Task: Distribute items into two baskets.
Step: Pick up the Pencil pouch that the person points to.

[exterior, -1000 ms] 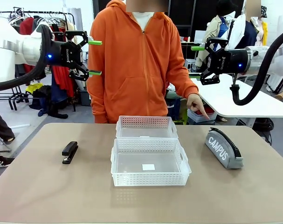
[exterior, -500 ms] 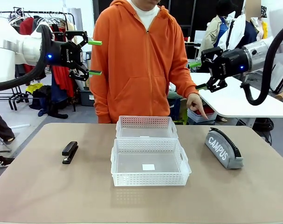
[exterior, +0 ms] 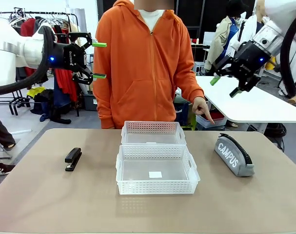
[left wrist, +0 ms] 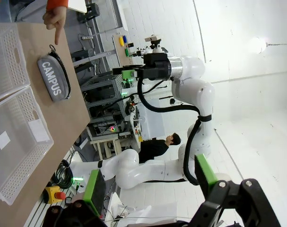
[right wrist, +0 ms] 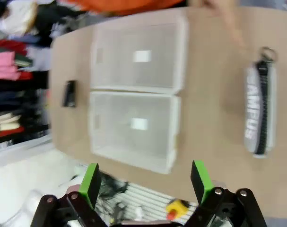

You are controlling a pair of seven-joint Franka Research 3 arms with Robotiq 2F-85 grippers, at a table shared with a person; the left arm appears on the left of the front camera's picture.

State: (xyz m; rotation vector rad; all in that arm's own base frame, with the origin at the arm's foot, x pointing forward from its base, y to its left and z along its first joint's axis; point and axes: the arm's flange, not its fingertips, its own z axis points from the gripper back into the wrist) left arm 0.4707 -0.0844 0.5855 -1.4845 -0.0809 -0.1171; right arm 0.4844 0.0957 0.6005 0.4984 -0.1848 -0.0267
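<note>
Up at the far right, the right tool [exterior: 224,87] has rolled and tipped its fingers downward since a moment ago, jaws spread wide. The left tool [exterior: 99,60] hangs unmoved at the far left, also agape. The pouch [exterior: 234,155] lies on the worktop's [exterior: 50,200] right side, with a person's hand [exterior: 202,106] pointing towards it. The stapler [exterior: 73,159] lies left of the near basket [exterior: 157,187], which touches the far basket [exterior: 152,127].
</note>
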